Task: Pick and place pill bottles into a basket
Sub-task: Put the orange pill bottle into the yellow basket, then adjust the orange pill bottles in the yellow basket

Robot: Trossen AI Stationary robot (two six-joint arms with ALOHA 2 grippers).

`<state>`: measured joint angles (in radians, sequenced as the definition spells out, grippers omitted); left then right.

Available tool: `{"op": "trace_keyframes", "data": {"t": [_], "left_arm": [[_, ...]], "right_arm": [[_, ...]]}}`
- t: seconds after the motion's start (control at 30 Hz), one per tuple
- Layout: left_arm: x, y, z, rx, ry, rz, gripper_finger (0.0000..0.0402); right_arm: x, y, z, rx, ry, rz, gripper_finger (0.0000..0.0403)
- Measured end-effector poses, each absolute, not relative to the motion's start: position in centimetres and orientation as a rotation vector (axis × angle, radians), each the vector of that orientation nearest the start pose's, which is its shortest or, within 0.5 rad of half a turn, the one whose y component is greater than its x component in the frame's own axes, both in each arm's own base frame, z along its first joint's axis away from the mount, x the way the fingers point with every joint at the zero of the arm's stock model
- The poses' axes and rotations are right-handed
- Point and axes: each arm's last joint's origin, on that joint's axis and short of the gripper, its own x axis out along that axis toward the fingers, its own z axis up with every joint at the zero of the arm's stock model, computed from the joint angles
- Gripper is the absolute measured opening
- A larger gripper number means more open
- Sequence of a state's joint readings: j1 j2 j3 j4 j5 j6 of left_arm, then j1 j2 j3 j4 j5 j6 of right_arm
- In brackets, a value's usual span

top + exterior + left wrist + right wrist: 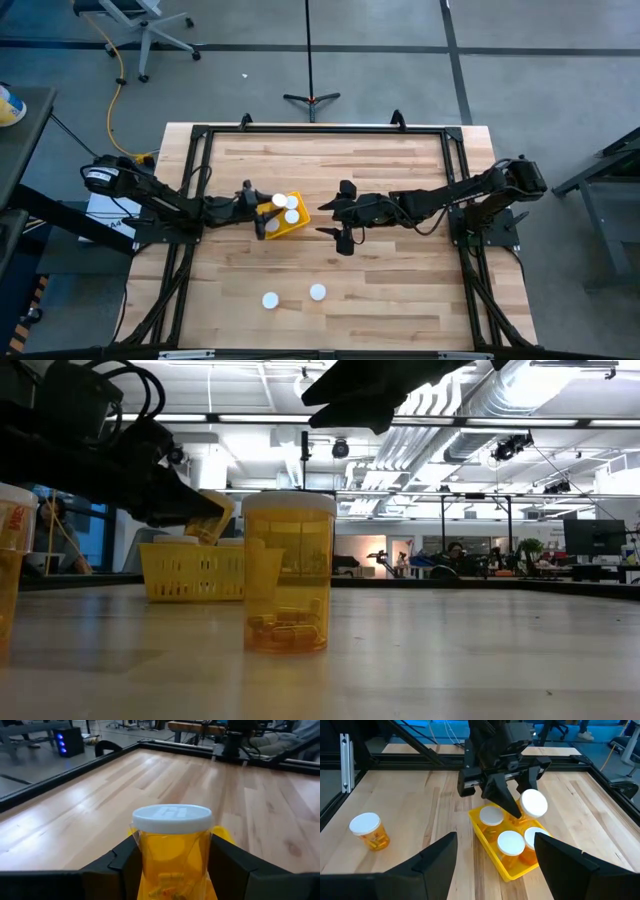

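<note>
High view: left pincer [262, 212] grips bottle [279, 202] over basket [297, 227].

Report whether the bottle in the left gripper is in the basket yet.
Not yet: the left gripper holds the bottle above the basket, beside three bottles already inside.

Translucent amber plastic pill bottles [287, 574] with matt white caps, glossy yellow plastic basket [492, 842], smooth pale wood table [380, 180]

Three pill bottles [511, 843] in the basket [492, 851]; two [294, 296] on the table [400, 290].
</note>
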<state>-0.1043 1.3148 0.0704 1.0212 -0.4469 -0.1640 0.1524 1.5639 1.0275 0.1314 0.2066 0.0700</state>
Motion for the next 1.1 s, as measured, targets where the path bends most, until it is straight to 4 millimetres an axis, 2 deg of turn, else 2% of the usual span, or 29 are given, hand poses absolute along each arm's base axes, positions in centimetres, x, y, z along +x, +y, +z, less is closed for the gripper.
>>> {"op": "trace_keyframes", "data": {"t": [0.2, 0.67, 0.83, 1.1], "left_arm": [[18.1, -0.8, 12.5, -0.116, 0.191, 0.315, 0.0249], [18.0, -0.6, 12.5, -0.107, 0.192, 0.365, 0.034], [18.1, -0.6, 12.9, -0.079, 0.159, 0.362, 0.0341], [18.3, -0.7, 13.5, -0.093, 0.104, 0.319, 0.0312]], "right_arm": [[34.5, 4.7, 25.6, -0.003, 0.396, -0.067, 0.0255], [34.5, 4.7, 25.6, -0.007, 0.396, -0.067, 0.0256], [34.5, 4.7, 25.6, -0.005, 0.396, -0.067, 0.0255], [34.4, 4.5, 25.6, 0.015, 0.391, -0.151, 0.0255]]}}
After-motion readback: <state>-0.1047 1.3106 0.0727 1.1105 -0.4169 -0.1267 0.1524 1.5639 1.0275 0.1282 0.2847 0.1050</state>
